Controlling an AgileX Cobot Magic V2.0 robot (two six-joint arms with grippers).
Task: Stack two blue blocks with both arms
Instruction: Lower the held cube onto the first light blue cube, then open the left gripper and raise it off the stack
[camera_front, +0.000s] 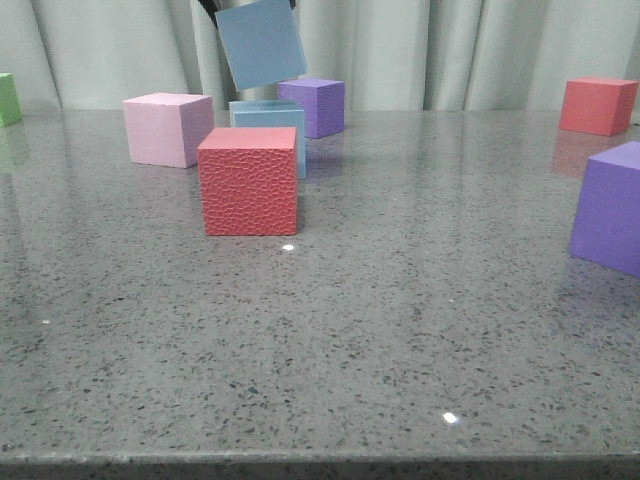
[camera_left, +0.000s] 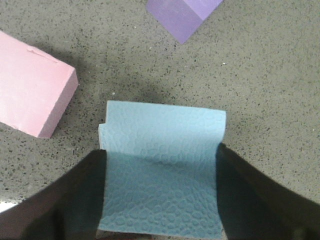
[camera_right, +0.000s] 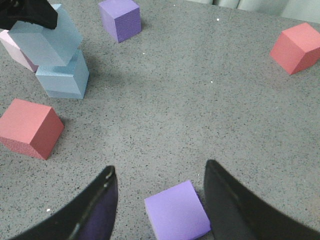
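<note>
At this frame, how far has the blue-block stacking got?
Done: the left gripper has one blue block lifted, tilted. In hand: it hangs above the second blue block. Left: setting it down square and letting go. The right gripper is open.

Lower blue block (camera_front: 285, 118) is half hidden by the red textured cube (camera_front: 248, 181) in front view. Left gripper (camera_front: 213, 8) is cut off at the frame top above the held blue block (camera_front: 261, 42). Green cube (camera_front: 8, 99) is clipped at the edge.
</note>
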